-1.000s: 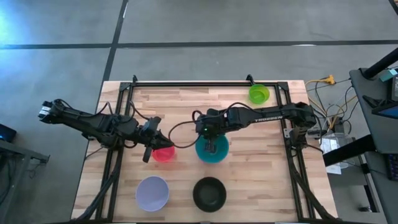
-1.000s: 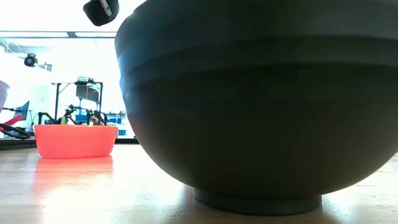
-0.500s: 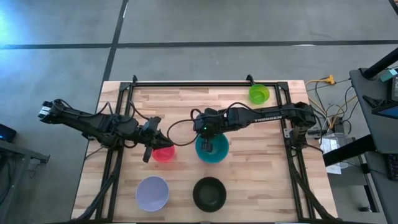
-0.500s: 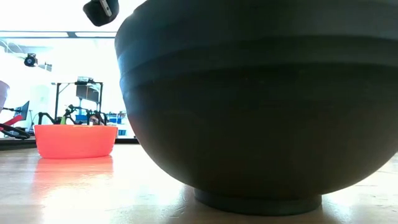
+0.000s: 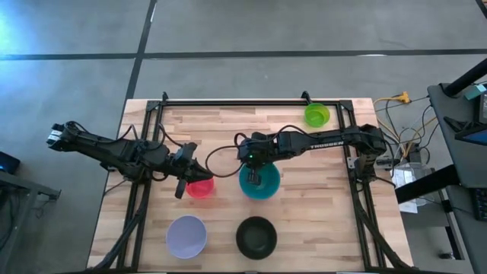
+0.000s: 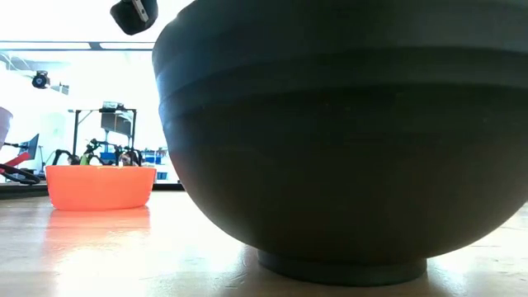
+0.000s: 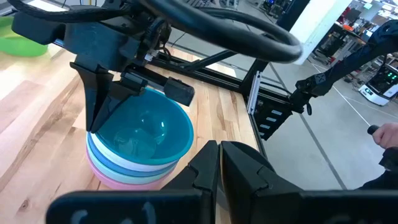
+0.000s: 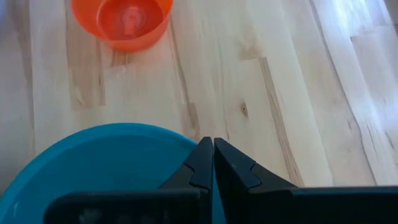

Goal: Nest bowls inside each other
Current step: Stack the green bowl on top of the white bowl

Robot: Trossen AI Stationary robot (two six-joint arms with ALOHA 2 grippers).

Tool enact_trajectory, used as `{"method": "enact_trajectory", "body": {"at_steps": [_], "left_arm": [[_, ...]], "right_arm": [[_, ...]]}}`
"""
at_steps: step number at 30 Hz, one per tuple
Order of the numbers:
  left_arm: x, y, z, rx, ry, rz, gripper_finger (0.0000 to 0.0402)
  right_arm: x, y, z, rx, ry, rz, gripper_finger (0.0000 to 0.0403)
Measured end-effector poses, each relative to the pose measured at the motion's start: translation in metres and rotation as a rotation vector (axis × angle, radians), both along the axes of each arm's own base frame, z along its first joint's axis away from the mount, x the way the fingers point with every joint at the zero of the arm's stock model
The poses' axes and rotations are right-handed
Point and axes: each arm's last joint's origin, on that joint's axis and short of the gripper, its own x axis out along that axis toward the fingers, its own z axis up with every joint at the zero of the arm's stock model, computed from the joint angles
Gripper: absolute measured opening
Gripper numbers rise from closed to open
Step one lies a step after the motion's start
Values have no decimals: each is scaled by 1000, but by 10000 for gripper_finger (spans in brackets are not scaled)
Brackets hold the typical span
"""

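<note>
A stack of nested bowls [image 5: 259, 185] stands at the table's middle, a teal bowl [image 7: 146, 127] on top and blue, white and pink ones [image 7: 118, 177] under it. My right gripper [image 5: 255, 173] is shut, pointing down at the teal bowl's rim [image 8: 174, 132]. A red bowl [image 5: 201, 188] sits on its base just left of the stack, and my left gripper [image 5: 196, 173] hovers shut above its far edge. A lavender bowl [image 5: 186, 236] and a black bowl [image 5: 256, 237] stand near the front edge. A lime green bowl [image 5: 316, 115] is at the far right. My right gripper [image 7: 93, 124] has its shut fingertips right at the teal bowl's rim, on the side toward the red bowl, slanting down from above. Whether they touch the rim, I cannot tell. My left gripper touches nothing.
A black metal frame [image 5: 251, 101] runs along the table's far edge and down both sides. In the low view the black bowl [image 6: 346, 140] fills most of the picture, with the red bowl [image 6: 99, 186] behind it. Bare wood lies between the bowls.
</note>
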Motion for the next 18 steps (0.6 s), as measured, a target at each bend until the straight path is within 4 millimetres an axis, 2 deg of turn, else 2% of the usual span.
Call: {"method": "enact_trajectory", "body": {"at_steps": [8,14,18], "left_arm": [[0,0,0,0,0,0,4],[0,0,0,1,0,0,4],[0,0,0,1,1,-1,4]], "right_arm": [[0,-2,1,14,-6,-17,8],[1,-2,-7,56,35,-5,8],[2,-2,-7,69,24,-28,8]]}}
